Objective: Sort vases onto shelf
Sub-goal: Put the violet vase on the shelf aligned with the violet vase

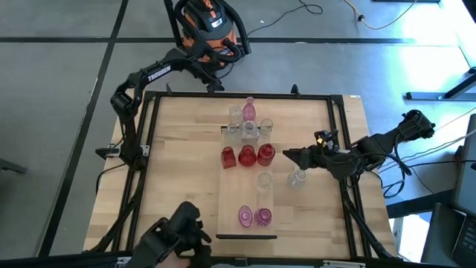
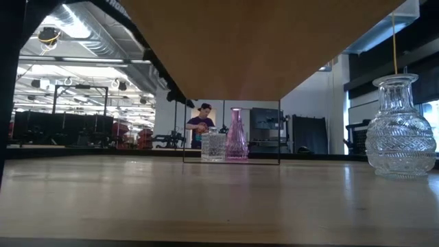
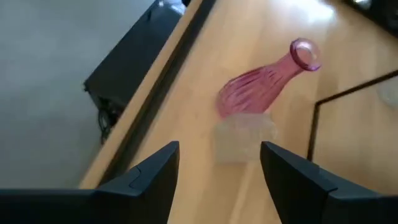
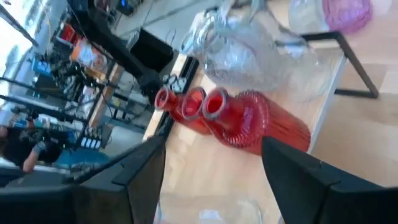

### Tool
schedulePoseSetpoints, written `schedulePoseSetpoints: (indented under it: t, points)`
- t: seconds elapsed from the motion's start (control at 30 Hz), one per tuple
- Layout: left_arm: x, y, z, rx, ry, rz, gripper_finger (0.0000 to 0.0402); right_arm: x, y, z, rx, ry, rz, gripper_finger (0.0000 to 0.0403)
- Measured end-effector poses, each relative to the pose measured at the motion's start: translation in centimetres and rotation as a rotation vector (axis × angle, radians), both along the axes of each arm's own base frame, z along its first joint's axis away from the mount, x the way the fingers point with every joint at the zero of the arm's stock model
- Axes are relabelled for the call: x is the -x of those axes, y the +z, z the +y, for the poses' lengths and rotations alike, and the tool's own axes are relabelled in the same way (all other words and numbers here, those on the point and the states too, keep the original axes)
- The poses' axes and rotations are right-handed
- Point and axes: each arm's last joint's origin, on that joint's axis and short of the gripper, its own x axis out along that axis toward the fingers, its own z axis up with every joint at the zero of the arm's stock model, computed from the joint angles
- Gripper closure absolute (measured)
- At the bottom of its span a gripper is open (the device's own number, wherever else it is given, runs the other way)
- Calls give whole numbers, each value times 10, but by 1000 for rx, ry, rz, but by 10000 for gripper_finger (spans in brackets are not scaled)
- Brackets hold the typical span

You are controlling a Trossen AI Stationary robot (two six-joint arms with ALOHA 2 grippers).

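The shelf (image 1: 236,186) is a pale plank lying along the table's middle. On it stand three red vases (image 1: 247,156) in a row, clear ones (image 1: 249,131) behind them, and pink ones (image 1: 253,217) near the front end. A tall pink vase (image 3: 267,81) and a clear square vase (image 3: 244,138) stand on the tabletop at the far end. My left gripper (image 3: 217,171) hangs open above the far edge (image 1: 216,83), short of that pair. Another clear vase (image 1: 298,178) stands on the tabletop right of the shelf. My right gripper (image 1: 290,155) is open beside it, facing the red vases (image 4: 239,118).
An orange and black vacuum (image 1: 208,22) sits on the floor beyond the far edge. Dark gear (image 1: 178,231) stands at the near left edge. Bare tabletop lies left of the shelf (image 1: 182,164). A person (image 2: 200,123) stands far back in the room.
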Motion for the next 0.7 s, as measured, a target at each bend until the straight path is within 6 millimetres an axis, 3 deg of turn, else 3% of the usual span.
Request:
schedulePoseSetpoints:
  t: [0.13,0.23,0.5,0.63,0.7]
  points:
    - [-8,14,-5,41,-75,-18,184,-4,4,-8,77,-93,-45,155]
    - [-9,16,-10,103,-99,-48,184,-12,8,-27,192,-139,-23,155]
    - [-5,11,-20,233,-126,-16,184,-11,16,-105,407,-294,270,155]
    - [0,9,-28,339,-153,11,184,-3,1,-150,341,-196,413,155]
    - [3,9,-33,374,-181,24,184,0,-9,-173,298,-148,398,155]
